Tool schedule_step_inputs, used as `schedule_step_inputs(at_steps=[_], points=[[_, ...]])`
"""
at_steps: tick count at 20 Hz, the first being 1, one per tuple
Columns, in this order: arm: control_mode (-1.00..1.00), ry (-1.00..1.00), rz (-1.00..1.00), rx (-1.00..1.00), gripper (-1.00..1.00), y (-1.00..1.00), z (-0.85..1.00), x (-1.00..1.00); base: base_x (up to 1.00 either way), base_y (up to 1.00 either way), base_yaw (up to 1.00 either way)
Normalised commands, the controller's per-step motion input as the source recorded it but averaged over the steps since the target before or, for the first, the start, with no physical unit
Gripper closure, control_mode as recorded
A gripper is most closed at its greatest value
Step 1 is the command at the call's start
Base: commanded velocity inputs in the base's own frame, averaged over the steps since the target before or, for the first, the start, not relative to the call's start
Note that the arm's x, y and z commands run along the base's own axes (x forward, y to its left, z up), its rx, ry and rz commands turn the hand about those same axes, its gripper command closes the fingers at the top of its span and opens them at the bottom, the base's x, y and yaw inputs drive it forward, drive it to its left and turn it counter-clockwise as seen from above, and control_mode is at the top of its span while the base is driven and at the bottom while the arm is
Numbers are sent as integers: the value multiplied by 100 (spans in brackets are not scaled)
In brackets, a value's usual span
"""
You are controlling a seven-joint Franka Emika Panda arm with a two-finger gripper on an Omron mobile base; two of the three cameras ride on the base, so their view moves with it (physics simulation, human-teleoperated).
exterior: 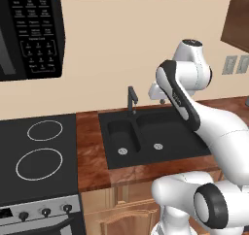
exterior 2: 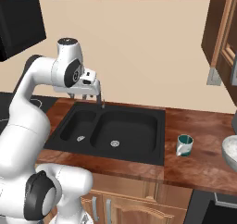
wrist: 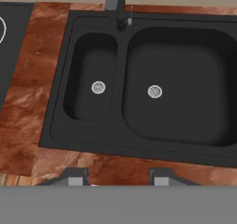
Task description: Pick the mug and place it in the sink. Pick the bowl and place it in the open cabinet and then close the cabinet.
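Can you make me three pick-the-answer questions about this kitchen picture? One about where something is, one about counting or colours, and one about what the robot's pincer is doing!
1. Where is the mug?
A. in the sink
B. on the counter right of the sink
C. on the stove

2. How many drains does the sink have?
A. one
B. two
C. three

3. The pincer is:
A. holding the mug
B. holding the bowl
C. holding nothing

Answers: 1 B, it stands on the wood beside the sink; 2 B, one silver drain per basin; 3 C, it hangs over the sink holding nothing.

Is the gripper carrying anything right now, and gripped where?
Nothing is held. The gripper hangs open and empty above the sink; the mug sits on the counter.
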Motion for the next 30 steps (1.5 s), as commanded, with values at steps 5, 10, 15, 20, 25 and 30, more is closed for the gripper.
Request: schedule_step_inputs(at_steps=[5, 10, 15, 20, 25, 30], points=[[-100, 2, -3, 0, -100, -24, -4, 0, 0, 0, 0], [-100, 3, -14, -1, -100, -52, -11, 2, 0, 0, 0], [-100, 11, -42, -5, -100, -75, -26, 2, 0, 0, 0], [-100, 9, -44, -7, -100, -99, -50, 17, 0, 0, 0], [-100, 11, -49, -6, -100, -96, -32, 5, 0, 0, 0], [-100, 1, -30, -1, -100, -75, -12, 10, 0, 0, 0]])
